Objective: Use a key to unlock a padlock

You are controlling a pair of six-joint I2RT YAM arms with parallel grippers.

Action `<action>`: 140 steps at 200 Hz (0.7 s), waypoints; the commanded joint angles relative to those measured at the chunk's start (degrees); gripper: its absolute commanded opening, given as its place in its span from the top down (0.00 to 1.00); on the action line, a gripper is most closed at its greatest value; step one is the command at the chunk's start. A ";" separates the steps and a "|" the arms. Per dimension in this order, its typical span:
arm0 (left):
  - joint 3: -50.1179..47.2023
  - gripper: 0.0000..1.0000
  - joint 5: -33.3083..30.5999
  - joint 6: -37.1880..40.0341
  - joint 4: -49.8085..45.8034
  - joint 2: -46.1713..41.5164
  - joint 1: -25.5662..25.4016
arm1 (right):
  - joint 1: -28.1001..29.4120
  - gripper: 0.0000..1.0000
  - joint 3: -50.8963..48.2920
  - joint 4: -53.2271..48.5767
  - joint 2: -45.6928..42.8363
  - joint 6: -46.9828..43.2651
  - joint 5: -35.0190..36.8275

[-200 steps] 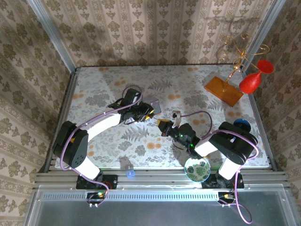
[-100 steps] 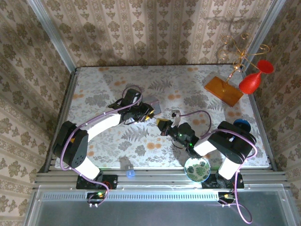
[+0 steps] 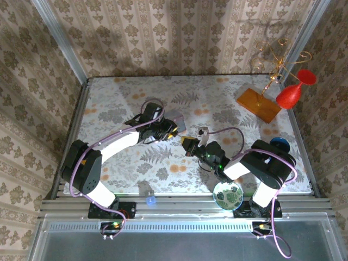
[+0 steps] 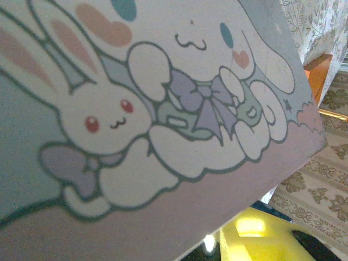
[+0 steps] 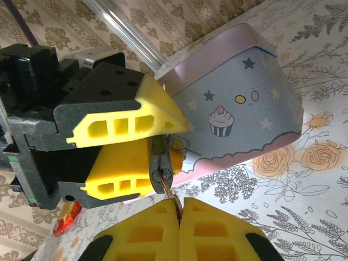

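In the right wrist view my left gripper (image 5: pixel 163 144) is shut on the padlock (image 5: pixel 161 173), a small grey block pinched between its yellow fingers with the keyhole facing the camera. My right gripper (image 5: pixel 180 202) is shut on the key (image 5: pixel 174 200). The key's thin blade reaches up into the keyhole. From above, the left gripper (image 3: pixel 173 134) and right gripper (image 3: pixel 188 145) meet tip to tip at mid-table. A yellow finger (image 4: pixel 255 242) of the left gripper shows at the bottom of the left wrist view.
A pale tin box (image 5: pixel 239 109) with cartoon prints stands just behind the left gripper (image 3: pixel 176 124) and looms close in the left wrist view (image 4: pixel 163 109). A leaf-patterned bowl (image 3: pixel 228 195) and a small blue cap (image 3: pixel 151 200) sit near the front edge. An orange-based wire stand (image 3: pixel 259 104) stands at back right.
The right gripper has edged slightly toward the left gripper. The left arm holds still.
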 commanded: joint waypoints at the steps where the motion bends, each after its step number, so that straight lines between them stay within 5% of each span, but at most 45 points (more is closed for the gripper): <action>1: 0.39 1.00 0.76 -0.49 2.11 -2.30 0.30 | -0.26 1.00 1.14 1.47 1.16 -0.23 1.95; 140: 0.52 1.00 1.55 -1.11 2.90 -1.34 -0.57 | -0.13 1.00 2.56 1.60 0.87 0.03 3.63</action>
